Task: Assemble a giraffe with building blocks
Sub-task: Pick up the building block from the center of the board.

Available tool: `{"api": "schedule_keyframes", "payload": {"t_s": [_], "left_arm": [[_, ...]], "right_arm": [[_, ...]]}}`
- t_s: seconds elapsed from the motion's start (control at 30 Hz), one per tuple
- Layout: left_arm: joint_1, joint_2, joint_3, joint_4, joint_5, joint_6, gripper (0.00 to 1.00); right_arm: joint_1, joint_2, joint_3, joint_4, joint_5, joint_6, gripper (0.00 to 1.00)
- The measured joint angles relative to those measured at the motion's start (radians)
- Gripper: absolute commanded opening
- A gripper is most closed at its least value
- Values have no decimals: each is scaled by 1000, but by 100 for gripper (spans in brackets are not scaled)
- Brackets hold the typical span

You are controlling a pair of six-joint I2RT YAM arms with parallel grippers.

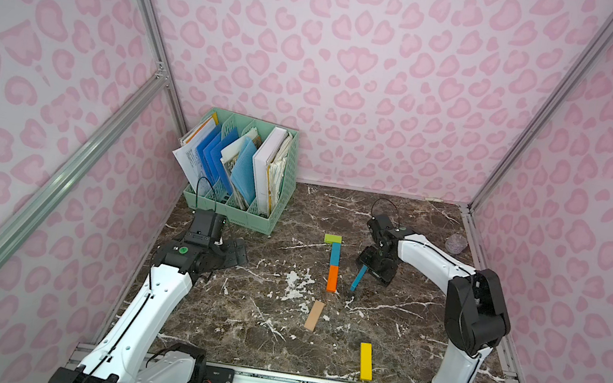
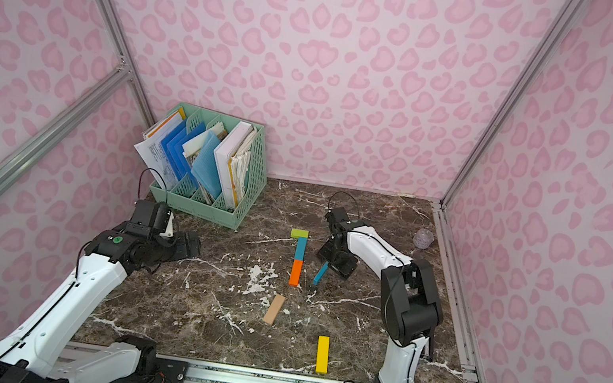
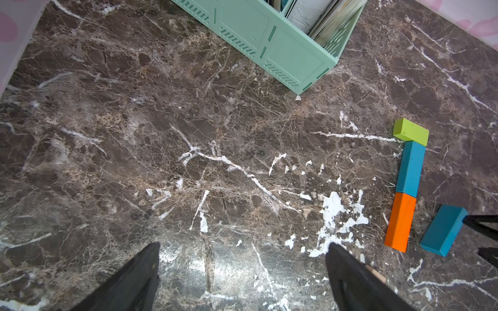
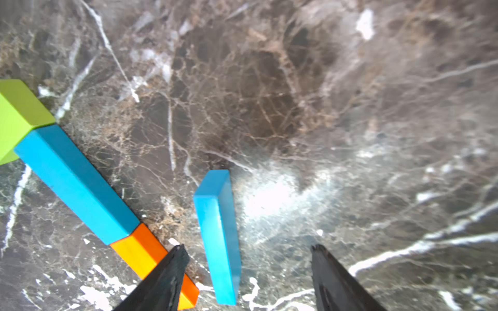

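R arm: my right gripper (image 4: 248, 250) is low over the loose teal block (image 4: 218, 237), jaws part-open and straddling it. There's a gap on both sides, so no grip yet. Block looks to be up on its long thin edge, near the orange block (image 1: 332, 278) and angled off the neck line.

L arm: left gripper (image 3: 242, 247) jaws wide, empty, over bare table (image 3: 134, 134) by the file rack (image 1: 250, 222).

The giraffe is part built: lime block (image 1: 333, 239), teal neck block (image 1: 335, 254) and orange touch end to end. Tan block (image 1: 314, 315) and yellow block (image 1: 366, 361) lie apart, nearer my bases.

Handling, my guess: small painted wood — light, stiff, not fragile, paint prob slick. On edge it tips easily, so I'd pinch across the two broad faces at mid-length, square on. An end grab would let it swing. Low force should do.
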Motion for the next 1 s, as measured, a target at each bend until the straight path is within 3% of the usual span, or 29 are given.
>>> {"api": "schedule_keyframes", "payload": {"t_s": [0.2, 0.47, 0.8, 1.0], "left_arm": [[0, 0, -3, 0, 0, 0, 99], [0, -2, -6, 0, 0, -1, 98], [0, -5, -6, 0, 0, 0, 98], [0, -6, -6, 0, 0, 0, 98]], "right_arm": [[-5, -50, -103, 9, -2, -29, 75], [-1, -98, -124, 64, -26, -53, 77], [5, -27, -122, 121, -84, -85, 81], [20, -40, -96, 42, 48, -53, 78]]}}
